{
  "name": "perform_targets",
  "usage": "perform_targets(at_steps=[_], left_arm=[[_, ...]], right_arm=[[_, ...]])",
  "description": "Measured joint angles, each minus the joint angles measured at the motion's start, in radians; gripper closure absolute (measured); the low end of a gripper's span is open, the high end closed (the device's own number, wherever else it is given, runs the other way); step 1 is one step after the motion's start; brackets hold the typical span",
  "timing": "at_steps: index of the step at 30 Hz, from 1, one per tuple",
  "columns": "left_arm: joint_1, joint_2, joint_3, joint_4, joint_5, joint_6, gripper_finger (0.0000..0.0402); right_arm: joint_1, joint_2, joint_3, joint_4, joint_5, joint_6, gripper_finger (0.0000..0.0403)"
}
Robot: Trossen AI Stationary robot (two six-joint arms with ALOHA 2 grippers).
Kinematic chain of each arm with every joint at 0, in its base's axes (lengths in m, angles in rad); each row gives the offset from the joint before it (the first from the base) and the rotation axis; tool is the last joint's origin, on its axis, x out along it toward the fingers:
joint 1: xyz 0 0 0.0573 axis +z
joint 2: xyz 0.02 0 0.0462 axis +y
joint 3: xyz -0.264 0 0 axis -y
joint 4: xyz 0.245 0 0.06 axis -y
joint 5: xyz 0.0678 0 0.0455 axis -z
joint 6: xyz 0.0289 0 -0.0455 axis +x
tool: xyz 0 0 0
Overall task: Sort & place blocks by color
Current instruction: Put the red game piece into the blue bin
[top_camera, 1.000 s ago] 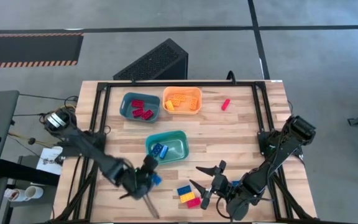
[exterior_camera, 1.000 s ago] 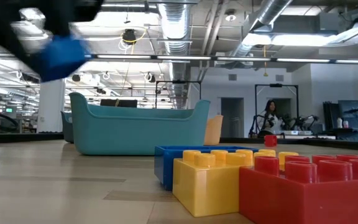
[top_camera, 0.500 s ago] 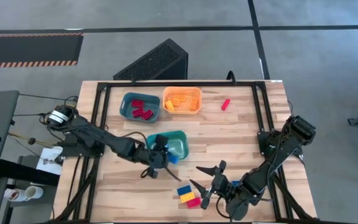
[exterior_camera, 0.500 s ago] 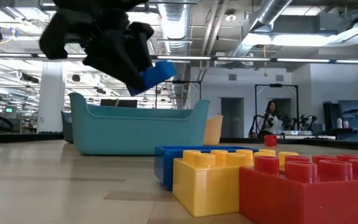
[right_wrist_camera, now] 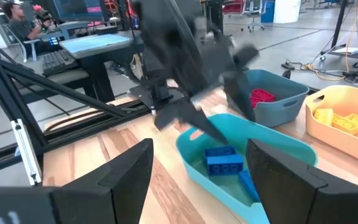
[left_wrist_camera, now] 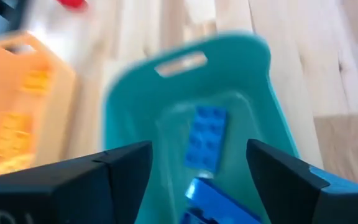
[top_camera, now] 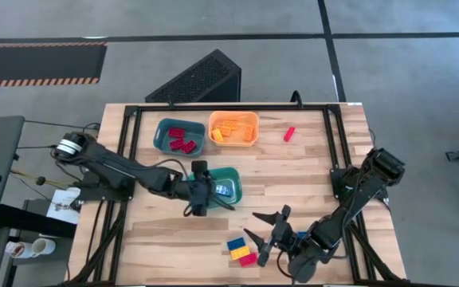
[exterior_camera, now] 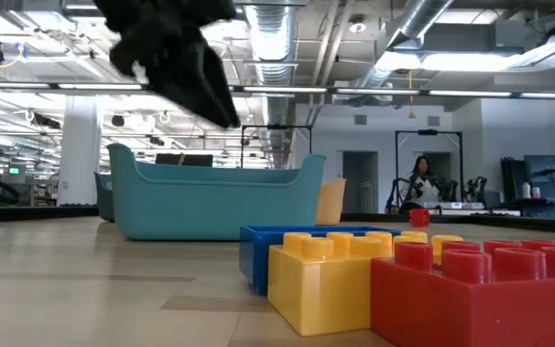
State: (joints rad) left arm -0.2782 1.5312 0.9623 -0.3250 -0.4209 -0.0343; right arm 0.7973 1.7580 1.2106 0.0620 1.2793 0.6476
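The small blue studded plastic brick (left_wrist_camera: pixel 215 202) that our left end effector (top_camera: pixel 201 191) had carried across the wooden surface (top_camera: pixel 293 171) now lay inside the teal rectangular plastic tray (top_camera: pixel 232 176), beside another blue brick (left_wrist_camera: pixel 204 137). The fingers had parted and held nothing. We judged one more block sorted. Near the front edge, glossy hard red (top_camera: pixel 248 259), yellow (top_camera: pixel 238 253) and blue bricks (top_camera: pixel 235 243) waited, touching. Our right end effector (top_camera: pixel 266 236) hovered open just beside them. A lone red brick (top_camera: pixel 289 133) lay well apart.
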Motion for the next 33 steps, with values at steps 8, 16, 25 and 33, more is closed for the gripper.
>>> perform_targets(at_steps=[8, 16, 25, 33], left_arm=[[-0.078, -0.259, -0.054, 0.118, -0.096, 0.037, 0.0151], [-0.154, -0.435, -0.537, 0.926, -0.005, 0.058, 0.0150], [-0.160, -0.475, -0.725, 1.271, -0.012, 0.097, 0.0150], [-0.160, -0.479, -0.725, 1.264, -0.009, 0.233, 0.0150]], right_arm=[[-0.005, 0.005, 0.000, -0.130, 0.001, 0.143, 0.0125], [-0.051, 0.064, -0.001, -0.134, -0.011, 0.199, 0.0125], [-0.145, 0.115, 0.000, -0.133, -0.087, 0.309, 0.0125], [-0.224, 0.013, 0.001, -0.229, -0.107, 0.253, 0.0125]])
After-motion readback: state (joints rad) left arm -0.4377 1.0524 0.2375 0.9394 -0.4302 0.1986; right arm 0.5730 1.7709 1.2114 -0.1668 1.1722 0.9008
